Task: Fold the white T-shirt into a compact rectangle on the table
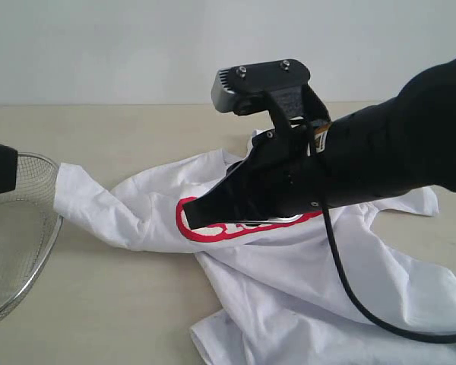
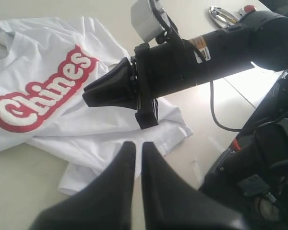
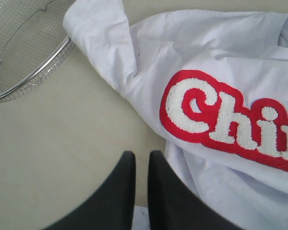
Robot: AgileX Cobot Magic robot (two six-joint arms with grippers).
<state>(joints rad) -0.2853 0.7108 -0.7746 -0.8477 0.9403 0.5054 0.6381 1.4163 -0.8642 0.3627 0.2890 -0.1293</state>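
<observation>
Basket (image 1: 15, 228) rim meets a sleeve of the white T-shirt (image 1: 289, 266) on the table (image 1: 99, 304); both arms' jaws clenched.

- Plain pale wall (image 1: 99, 46) across the top of the exterior frame, meeting the beige surface (image 1: 121, 304).
- Soft, even light; faint shadows.

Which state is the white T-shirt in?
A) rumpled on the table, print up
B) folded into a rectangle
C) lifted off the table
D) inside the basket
A: the white T-shirt lies rumpled on the table, red print up, outside the basket.
</observation>
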